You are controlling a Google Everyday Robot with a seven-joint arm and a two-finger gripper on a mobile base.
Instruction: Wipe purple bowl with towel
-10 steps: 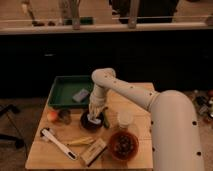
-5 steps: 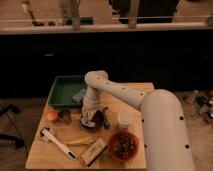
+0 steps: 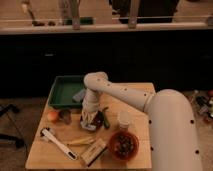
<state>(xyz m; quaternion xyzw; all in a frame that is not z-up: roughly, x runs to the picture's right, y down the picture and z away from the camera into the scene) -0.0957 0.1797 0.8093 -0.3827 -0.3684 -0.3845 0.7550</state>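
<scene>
My white arm reaches from the lower right across the wooden table point(image 3: 135, 105). The gripper point(image 3: 89, 120) points down at the table's middle left, over a dark bowl point(image 3: 97, 121) that is mostly hidden beneath it. A pale cloth, the towel point(image 3: 88, 116), hangs at the gripper and rests on the bowl. The bowl's purple colour shows only faintly at its rim.
A green tray point(image 3: 62, 92) lies at the back left. An orange fruit point(image 3: 53, 116) and a small dark cup point(image 3: 65, 116) sit left of the gripper. A white brush point(image 3: 57, 142), a snack bar point(image 3: 94, 152), a red bowl point(image 3: 123, 145) and a clear cup point(image 3: 123, 120) lie in front.
The arm has swung left over the bowl and then slightly back, moving the towel on it. The camera view has not shifted.
</scene>
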